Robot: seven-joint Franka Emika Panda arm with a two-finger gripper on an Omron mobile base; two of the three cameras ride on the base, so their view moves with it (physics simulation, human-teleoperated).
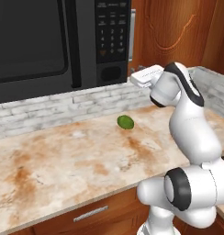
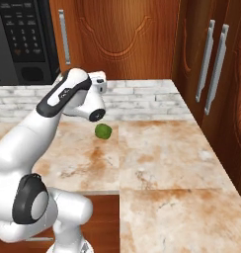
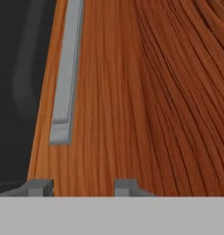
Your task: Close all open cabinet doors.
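An L-shaped marble desk (image 2: 162, 163) runs under a pale brick backsplash (image 1: 49, 110). Three cabinet doors (image 2: 127, 34) show: one beside the single black microwave (image 1: 45, 41), two on the right wall. One lime (image 2: 103, 131) lies on the desk. The tool (image 3: 81, 187), open and empty, sits close against the door by its handle (image 3: 67, 82).

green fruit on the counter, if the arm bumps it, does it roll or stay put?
The green fruit looks rounded and slightly oval, so a nudge would probably send it rolling, likely with a wobble. The marble counter looks flat and smooth, with little to stop it short of the stone backsplash. Its small size suggests it is light and easily displaced.
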